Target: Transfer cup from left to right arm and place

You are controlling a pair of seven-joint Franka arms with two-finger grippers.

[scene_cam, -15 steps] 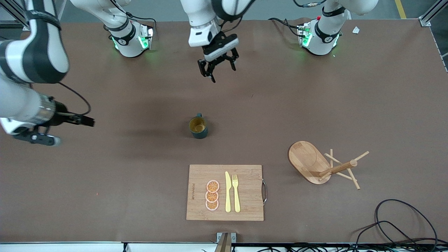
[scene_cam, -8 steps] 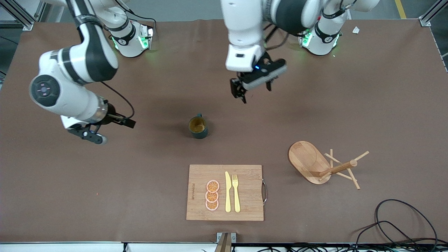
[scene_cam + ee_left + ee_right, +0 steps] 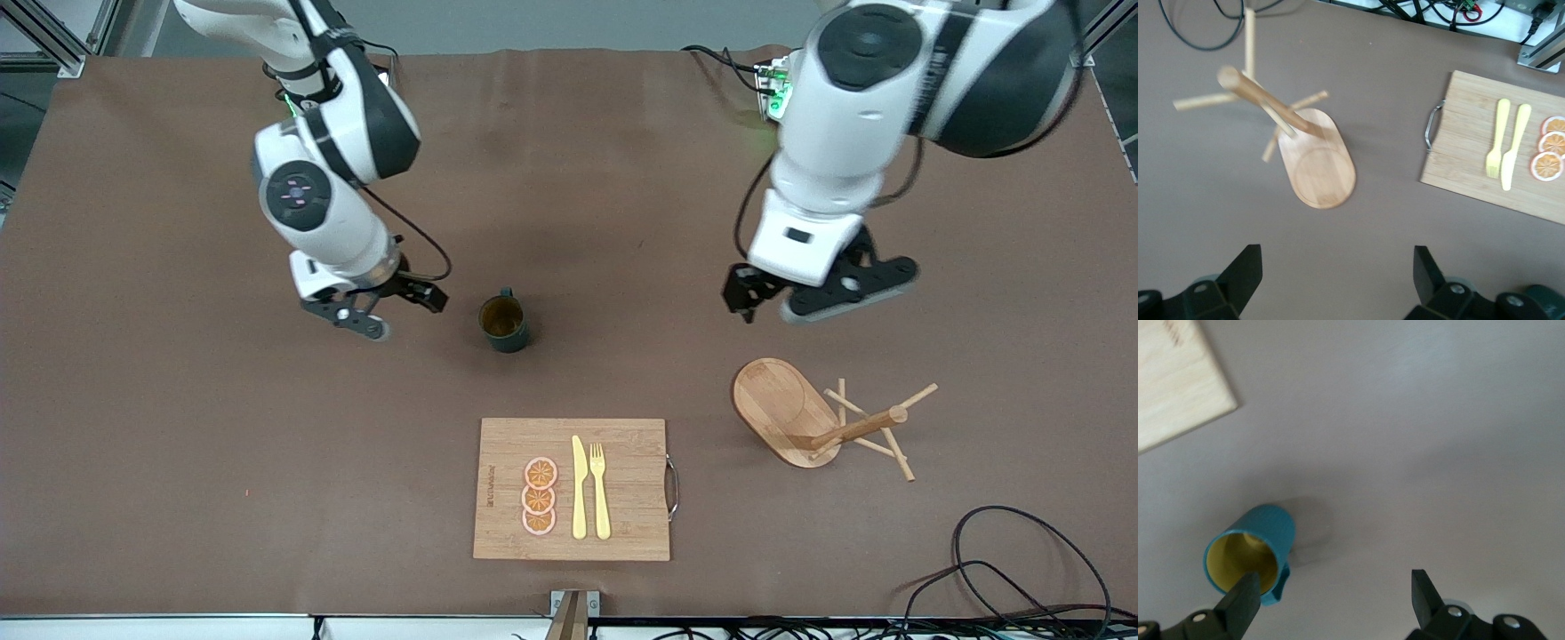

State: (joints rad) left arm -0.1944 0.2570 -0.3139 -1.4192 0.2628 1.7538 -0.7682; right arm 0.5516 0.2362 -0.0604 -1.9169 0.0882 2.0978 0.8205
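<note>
The cup (image 3: 503,323), a small dark teal-green mug with an ochre inside, stands upright on the brown table (image 3: 569,178) at its middle, free of both grippers. My right gripper (image 3: 396,309) is open and empty, beside the cup toward the right arm's end. In the right wrist view the cup (image 3: 1251,553) sits by one fingertip of that open gripper (image 3: 1333,593), outside the jaws. My left gripper (image 3: 782,304) is open and empty, over bare table beside the wooden mug tree (image 3: 800,413). In the left wrist view that gripper (image 3: 1337,270) has only table between its fingers.
A wooden cutting board (image 3: 622,524) with a yellow knife, a fork and three orange slices lies nearer the camera than the cup. The mug tree stands upright on its base (image 3: 1298,133). Black cables (image 3: 1022,569) lie at the corner by the left arm's end.
The right gripper has swung in from the right arm's end to beside the cup. The left gripper has moved from the middle toward the left arm's end, near the mug tree. The cup stayed put.
</note>
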